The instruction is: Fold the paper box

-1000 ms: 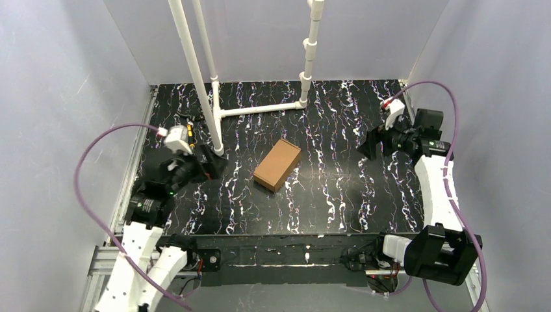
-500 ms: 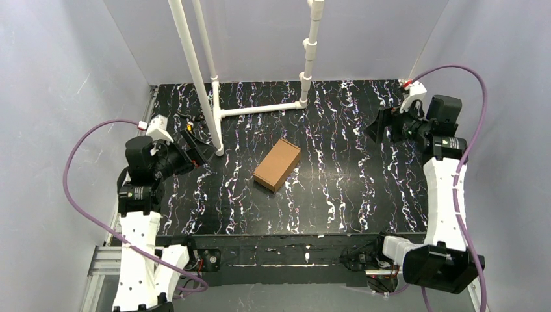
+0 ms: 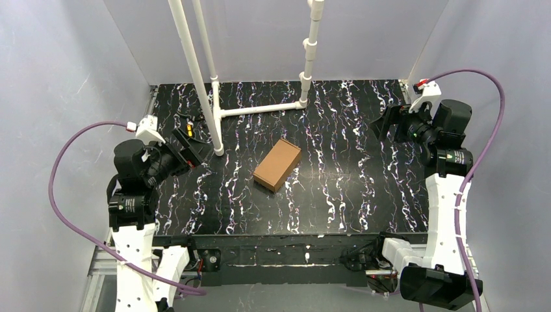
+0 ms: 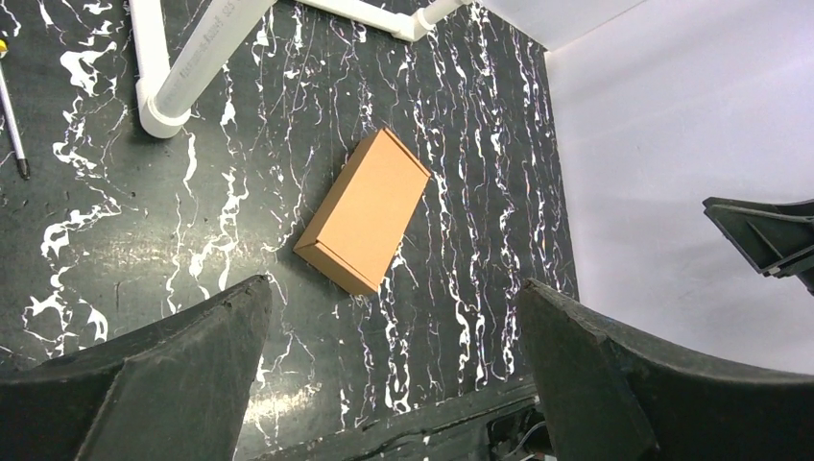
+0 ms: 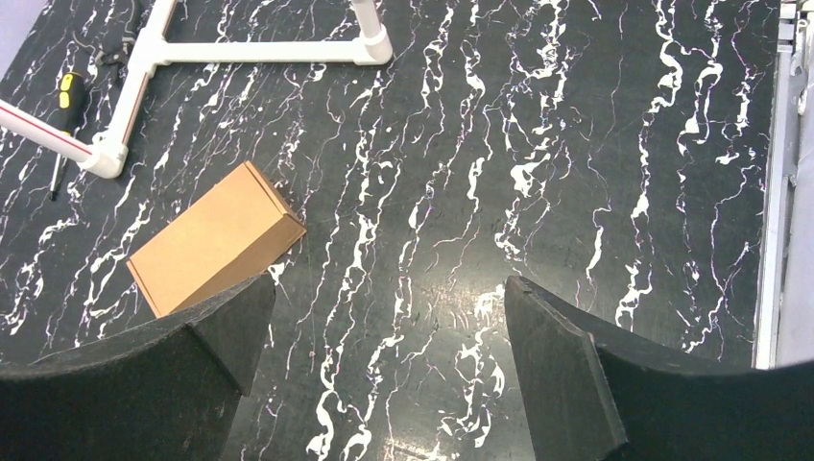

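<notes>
The paper box [image 3: 277, 164] is a closed small brown carton lying flat near the middle of the black marbled table, set at a slant. It also shows in the left wrist view [image 4: 364, 210] and the right wrist view [image 5: 215, 239]. My left gripper [image 3: 193, 148] is open and empty, raised at the left side, well apart from the box. My right gripper [image 3: 388, 123] is open and empty, raised at the far right. In the wrist views the left gripper [image 4: 394, 293] and right gripper [image 5: 389, 288] have their jaws wide apart with only table between them.
A white pipe frame [image 3: 256, 109] stands at the back, with a post foot [image 3: 218, 148] just left of the box. A yellow-handled screwdriver [image 5: 65, 93] lies at the far left by the frame. Grey walls enclose the table on three sides.
Both arms have drawn back and up toward the outer sides: the left gripper moved left and away, the right gripper moved right and back. The box has not moved.
</notes>
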